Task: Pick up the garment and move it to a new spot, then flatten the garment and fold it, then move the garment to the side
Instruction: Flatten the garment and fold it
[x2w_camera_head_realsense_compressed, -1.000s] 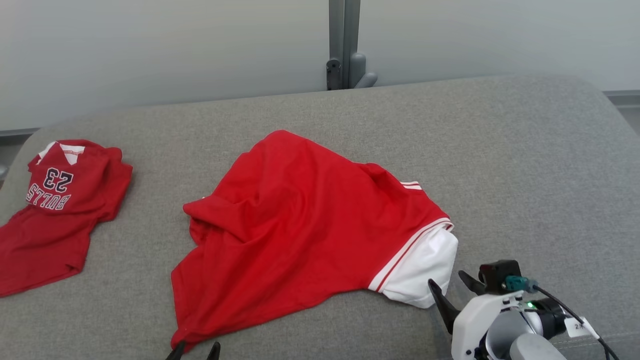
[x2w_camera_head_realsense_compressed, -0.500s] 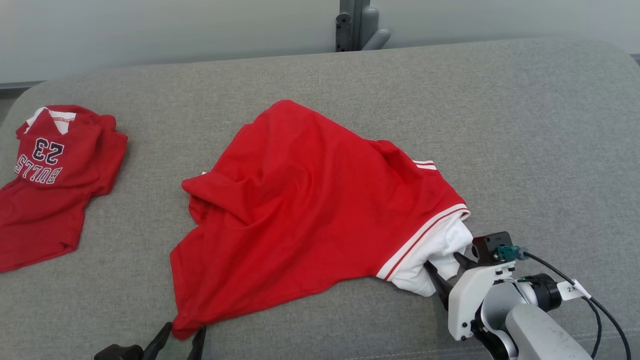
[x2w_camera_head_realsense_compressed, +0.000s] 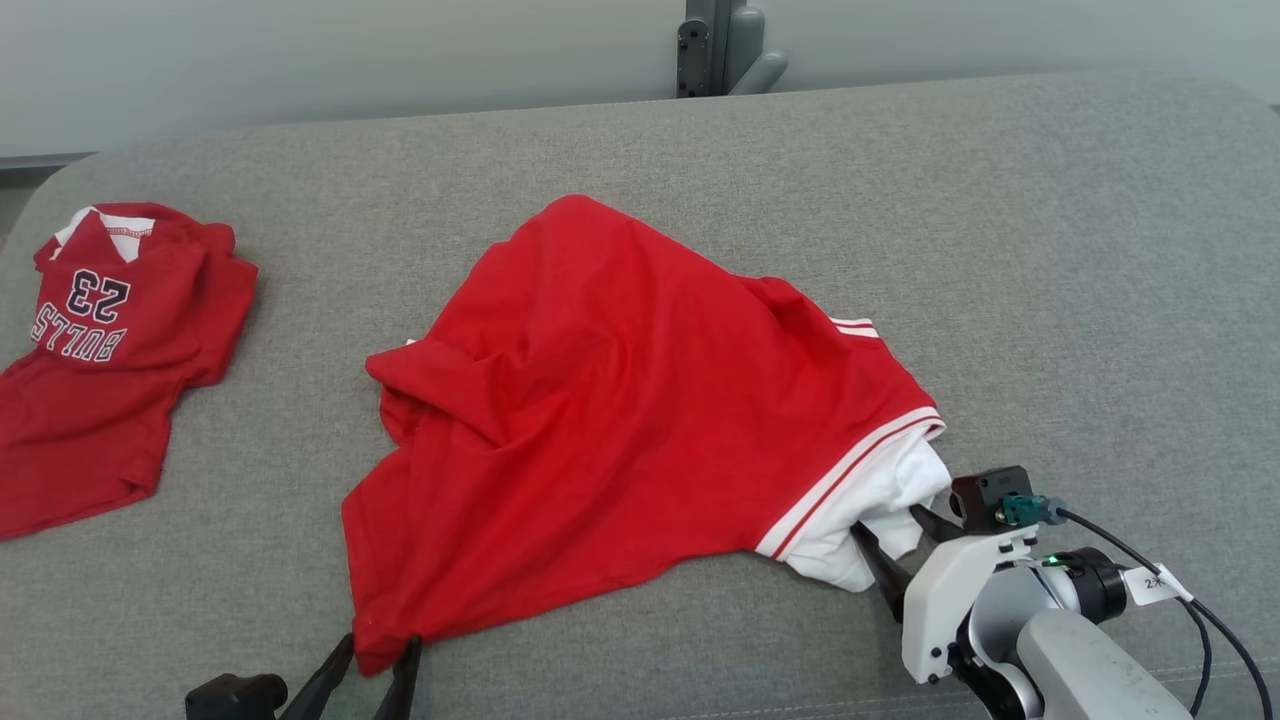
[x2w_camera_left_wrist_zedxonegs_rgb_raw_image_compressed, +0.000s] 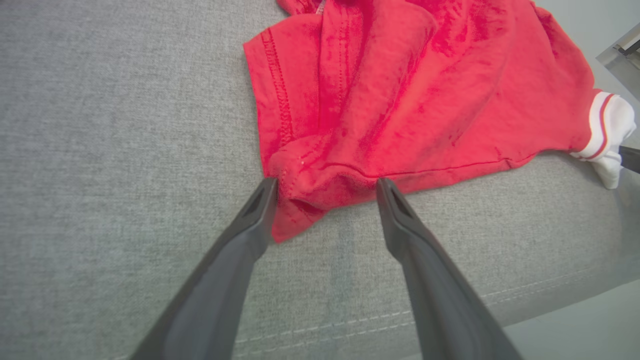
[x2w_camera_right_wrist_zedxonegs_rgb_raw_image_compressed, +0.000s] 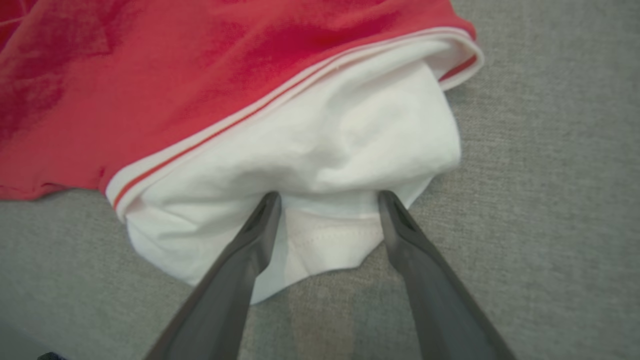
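Left gripper (x2w_camera_head_realsense_compressed: 378, 648) stands with its fingers apart at the near edge of the grey cushion (x2w_camera_head_realsense_compressed: 1050, 250), one finger on each side of the near hem corner of the red shirt (x2w_camera_head_realsense_compressed: 620, 400), not clamped on it. Right gripper (x2w_camera_head_realsense_compressed: 888, 522), also spread wide, straddles the shirt's white sleeve (x2w_camera_head_realsense_compressed: 850, 515) toward the near right, its tips touching the white cloth. The shirt lies crumpled in the cushion's middle, with white stripes edging the red where the sleeve begins. A second red jersey (x2w_camera_head_realsense_compressed: 110, 340) lies at the left edge, well apart from it, printed "BULLS" and "23", upside down in the head view. A small white tag (x2w_camera_head_realsense_compressed: 1150, 583) hangs beside the right wrist; its writing is too small to read.
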